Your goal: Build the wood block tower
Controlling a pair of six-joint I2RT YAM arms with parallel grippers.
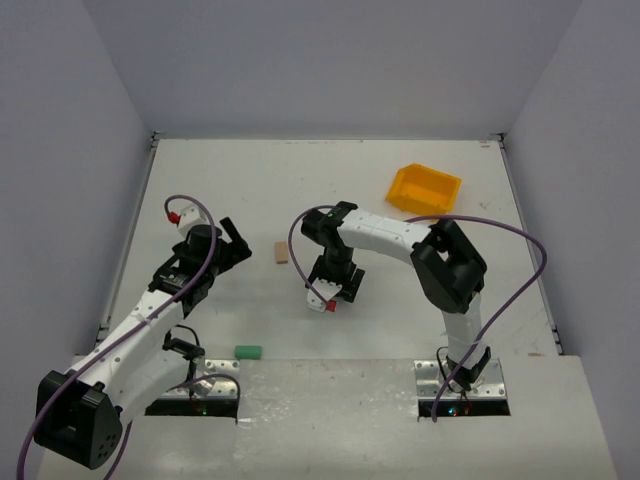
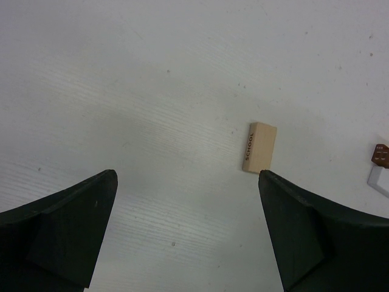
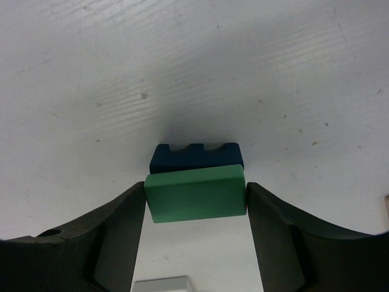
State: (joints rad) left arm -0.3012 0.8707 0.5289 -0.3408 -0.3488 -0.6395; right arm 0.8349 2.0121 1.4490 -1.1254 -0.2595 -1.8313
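Observation:
In the right wrist view a green block lies flat on a dark blue notched block, making a two-block stack on the table. My right gripper flanks the green block. Its left finger is at the block's end, and the right finger stands a sliver off it. From above, the right gripper hides this stack. A tan block printed "SCHOOL" lies flat just ahead of my left gripper, which is wide open and holds nothing. Another green block lies near the left arm's base.
A yellow plastic bin sits at the back right. White walls enclose the table on three sides. Purple cables loop over both arms.

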